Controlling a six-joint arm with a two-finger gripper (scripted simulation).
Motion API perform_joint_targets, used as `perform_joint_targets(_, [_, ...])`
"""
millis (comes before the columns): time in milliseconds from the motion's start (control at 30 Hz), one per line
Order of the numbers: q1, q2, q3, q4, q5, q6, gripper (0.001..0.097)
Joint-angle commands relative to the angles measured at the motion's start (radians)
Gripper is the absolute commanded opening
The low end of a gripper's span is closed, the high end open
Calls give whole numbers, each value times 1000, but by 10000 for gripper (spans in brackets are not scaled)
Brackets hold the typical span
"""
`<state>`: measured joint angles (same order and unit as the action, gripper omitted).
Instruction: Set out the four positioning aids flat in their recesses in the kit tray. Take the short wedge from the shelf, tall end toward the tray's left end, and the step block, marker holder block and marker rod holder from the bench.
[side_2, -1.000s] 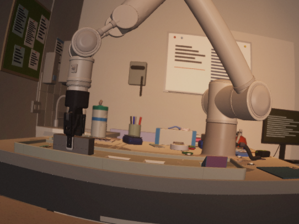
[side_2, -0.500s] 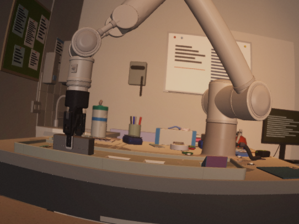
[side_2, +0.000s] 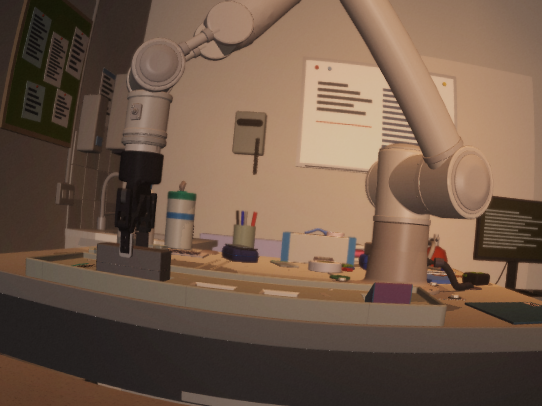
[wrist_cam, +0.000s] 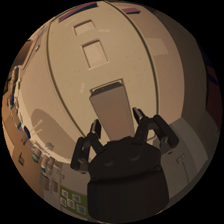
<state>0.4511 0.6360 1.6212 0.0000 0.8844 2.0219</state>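
Observation:
The grey short wedge (side_2: 134,262) sits in the recess at the left end of the kit tray (side_2: 235,295). Seen from the wrist camera, the wedge (wrist_cam: 112,112) fills its recess lengthwise. My gripper (side_2: 126,250) stands straight above it, open, with its fingers (wrist_cam: 116,122) either side of the wedge and holding nothing. Two empty recesses (wrist_cam: 91,43) lie further along the tray. A purple block (side_2: 390,293) sits at the tray's right end.
Behind the tray stand a white and blue canister (side_2: 180,219), a pen cup (side_2: 243,234), a blue-ended box (side_2: 318,247) and a tape roll (side_2: 325,265). My arm's base (side_2: 397,245) rises at the right. A monitor (side_2: 507,230) stands far right.

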Motion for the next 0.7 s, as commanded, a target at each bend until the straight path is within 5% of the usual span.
perform_joint_targets(0, [0,-5,-3,0,6,0,800])
perform_joint_targets(367, [0,-29,-16,0,43,0,800])
perform_joint_targets(667, [0,-128,-94,0,219,0,800])
